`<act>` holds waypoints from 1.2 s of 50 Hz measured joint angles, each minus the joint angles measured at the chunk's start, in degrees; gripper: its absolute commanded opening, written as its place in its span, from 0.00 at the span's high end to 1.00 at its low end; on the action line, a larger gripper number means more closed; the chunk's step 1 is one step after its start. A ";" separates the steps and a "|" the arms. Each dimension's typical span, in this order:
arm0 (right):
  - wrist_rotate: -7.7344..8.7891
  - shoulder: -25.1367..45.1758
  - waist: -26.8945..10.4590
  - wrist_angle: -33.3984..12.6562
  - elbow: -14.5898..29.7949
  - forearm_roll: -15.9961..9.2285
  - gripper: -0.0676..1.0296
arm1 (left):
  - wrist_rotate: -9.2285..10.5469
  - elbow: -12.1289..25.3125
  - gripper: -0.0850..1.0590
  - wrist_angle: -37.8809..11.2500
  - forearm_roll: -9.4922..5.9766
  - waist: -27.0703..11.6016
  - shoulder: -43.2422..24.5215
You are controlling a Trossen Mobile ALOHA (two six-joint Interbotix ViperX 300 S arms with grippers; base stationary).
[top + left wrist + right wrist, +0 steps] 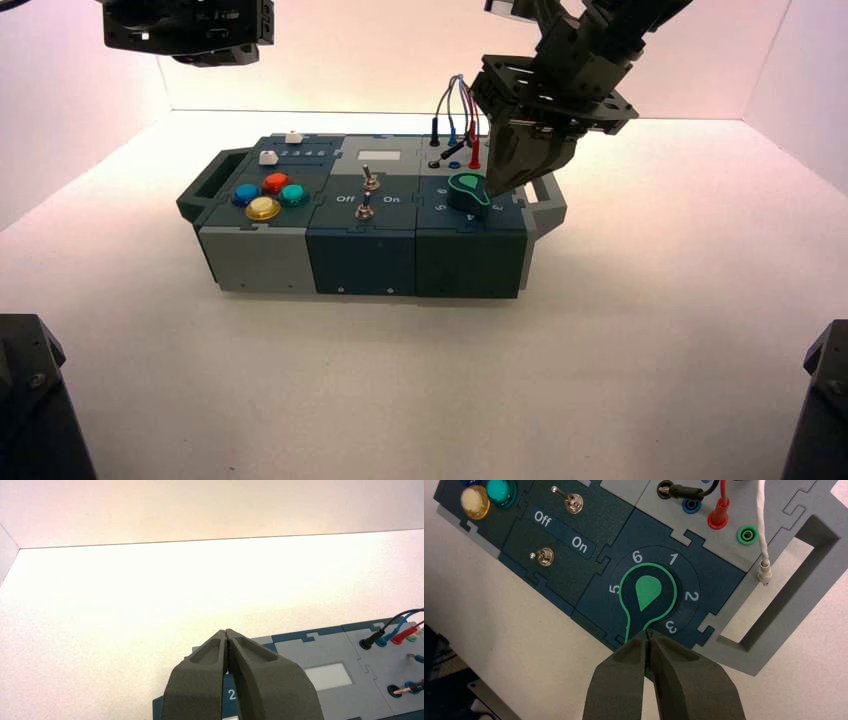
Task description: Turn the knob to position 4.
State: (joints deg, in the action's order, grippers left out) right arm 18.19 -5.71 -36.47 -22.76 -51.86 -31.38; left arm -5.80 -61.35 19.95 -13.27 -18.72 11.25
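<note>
The knob (646,592) is a green teardrop with a lighter rim on the dark blue panel at the box's right end (467,190). White digits 6, 1, 2, 3 and 5 curve around it. Its pointed tip runs between the 5 and the 3, under my right gripper (648,633). That gripper is shut with nothing between its fingers, and it covers the spot where position 4 would lie. In the high view the right gripper (497,188) hangs just right of the knob. My left gripper (226,631) is shut and parked high over the box's back left.
Two metal toggle switches (572,502) flank the Off/On lettering beside the knob. Yellow (475,501) and teal push buttons sit further along. Plugged wires, red (719,515) among them, stand behind the knob. A grey handle (796,587) juts from the box's right end.
</note>
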 measured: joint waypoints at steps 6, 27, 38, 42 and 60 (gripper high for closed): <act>0.00 0.09 -0.53 0.26 0.00 -0.18 0.96 | 0.00 -0.09 0.95 0.00 -0.09 0.00 -0.09; 0.00 0.00 -1.85 0.88 -0.09 -1.14 0.96 | 0.00 -0.09 0.95 0.00 -0.09 0.00 -0.09; 0.00 0.00 -1.85 1.05 -0.09 -1.32 0.96 | 0.00 -0.09 0.95 0.00 0.00 0.00 -0.09; 0.00 0.00 -1.85 1.23 -0.09 -1.41 0.96 | 0.00 0.00 0.95 0.00 -0.09 0.00 0.00; 0.09 0.09 -1.85 2.02 -0.09 -1.93 0.96 | 0.00 -0.09 0.95 0.00 -0.09 0.00 -0.09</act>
State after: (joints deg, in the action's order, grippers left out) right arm 18.28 -5.63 -38.32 -20.74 -51.94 -33.31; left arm -5.80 -61.44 19.95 -13.36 -18.72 11.16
